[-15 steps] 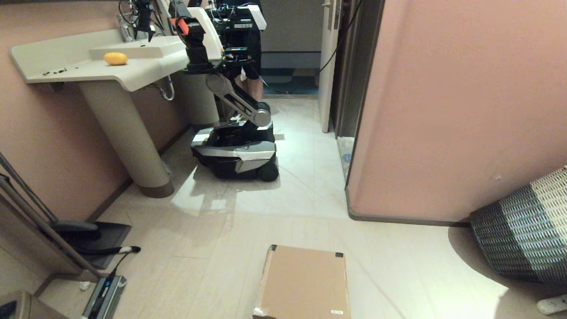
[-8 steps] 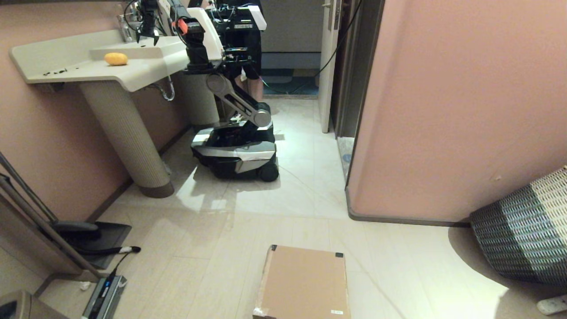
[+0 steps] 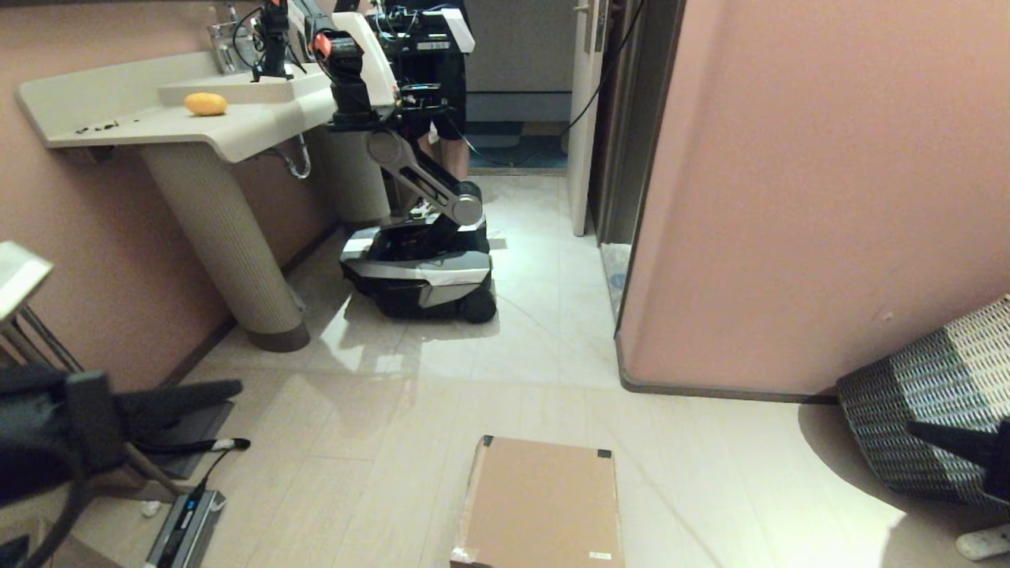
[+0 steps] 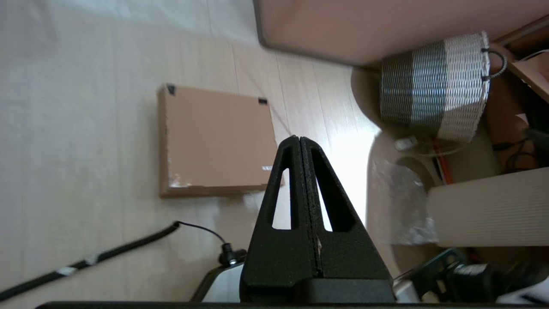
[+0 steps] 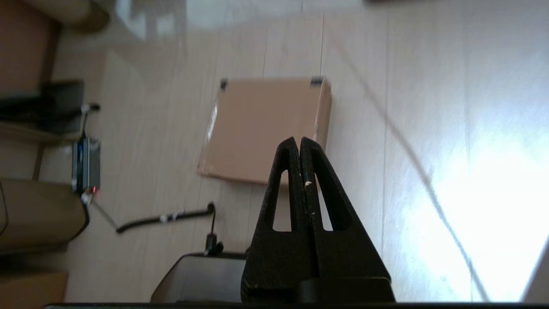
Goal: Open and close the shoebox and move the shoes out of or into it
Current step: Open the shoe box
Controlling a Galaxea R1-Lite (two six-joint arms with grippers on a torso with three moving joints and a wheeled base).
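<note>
The shoebox (image 3: 540, 505) is a flat brown cardboard box lying on the pale floor at the near middle, with its lid down and black tape on its two far corners. It also shows in the left wrist view (image 4: 214, 141) and the right wrist view (image 5: 268, 126). My left gripper (image 4: 299, 138) is shut and empty, raised above the floor left of the box, with its tip (image 3: 231, 387) pointing inward. On the box's right my right gripper (image 5: 299, 139) hangs shut and empty, and only its tip (image 3: 914, 427) shows at the frame edge. The shoes are out of view.
Another wheeled robot (image 3: 418, 268) stands at the back beside a sink pedestal (image 3: 229, 244). A grey woven basket (image 3: 923, 410) sits right of the box by the pink wall corner (image 3: 789, 197). A power strip (image 3: 183, 525) and a black cable (image 5: 163, 219) lie to the left.
Both my arms have swung into the head view, the left from the left edge and the right from the right edge. The other robot's arm shifted over the sink. The shoebox has not moved.
</note>
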